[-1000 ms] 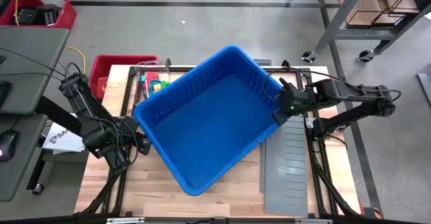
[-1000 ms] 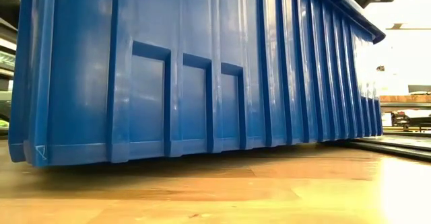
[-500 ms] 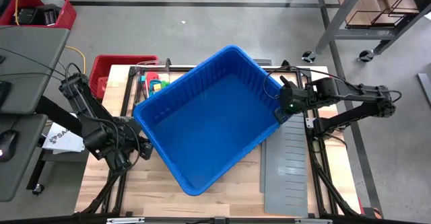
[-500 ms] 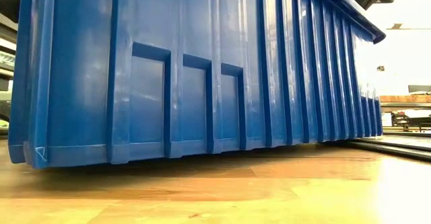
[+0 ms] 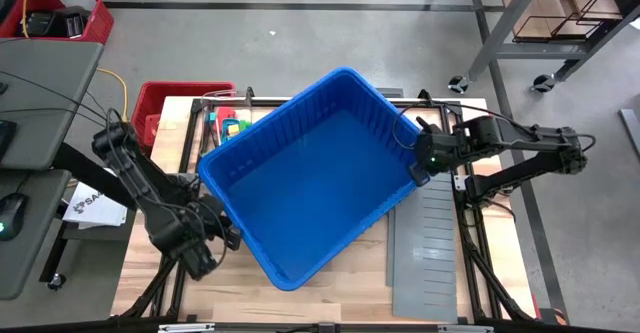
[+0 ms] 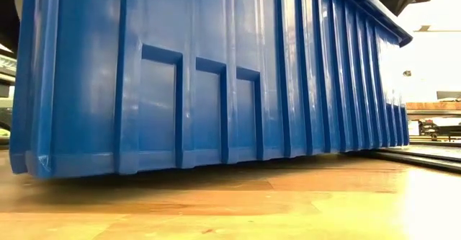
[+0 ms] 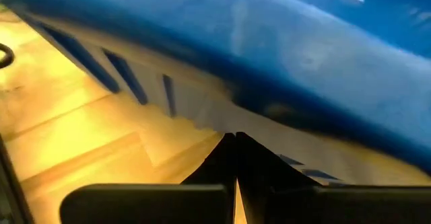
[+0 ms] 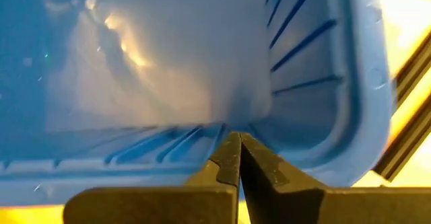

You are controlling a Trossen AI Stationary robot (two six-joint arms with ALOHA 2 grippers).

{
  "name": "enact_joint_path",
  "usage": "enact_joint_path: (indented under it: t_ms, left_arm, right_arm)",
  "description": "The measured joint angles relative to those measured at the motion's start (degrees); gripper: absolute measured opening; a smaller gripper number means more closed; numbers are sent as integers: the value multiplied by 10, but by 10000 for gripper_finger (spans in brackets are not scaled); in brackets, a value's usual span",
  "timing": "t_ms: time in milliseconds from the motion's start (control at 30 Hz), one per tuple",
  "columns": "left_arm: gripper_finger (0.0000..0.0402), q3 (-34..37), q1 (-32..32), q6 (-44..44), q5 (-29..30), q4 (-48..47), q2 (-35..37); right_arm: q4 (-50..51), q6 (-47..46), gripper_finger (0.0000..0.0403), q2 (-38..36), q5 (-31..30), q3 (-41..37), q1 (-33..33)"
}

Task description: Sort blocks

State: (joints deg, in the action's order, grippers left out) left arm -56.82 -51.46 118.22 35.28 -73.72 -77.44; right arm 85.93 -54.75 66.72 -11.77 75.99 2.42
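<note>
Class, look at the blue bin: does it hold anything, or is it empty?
Empty, as far as shown: the blue bin has a bare blue floor in the high view, with no blocks inside.

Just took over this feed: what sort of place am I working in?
Probably a workshop or lab: bare concrete floor, a wheeled metal rack, a red crate, and a wooden bench carrying the blue bin.

From above I see even, bright light; my wrist views are blurred, with warm glare on the counter (image 7: 81,130) and bin (image 8: 168,69).
</note>
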Motion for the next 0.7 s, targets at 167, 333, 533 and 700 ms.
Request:
enact_joint_path:
  t_ms: [167,333,533,700]
  left_arm:
    - [0,-1,29,-13,9,-18,-1]
    - [0,0,46,-34,17,-22,11]
    - [0,-1,52,-38,16,-51,29]
    - [0,0,54,-22,14,-85,56]
  right_arm:
    - [5,-51,0,17,27,0,47]
    - [-3,-119,0,51,52,1,119]
    - [-64,-202,0,85,69,1,196]
    - [-157,-248,0,116,76,-2,239]
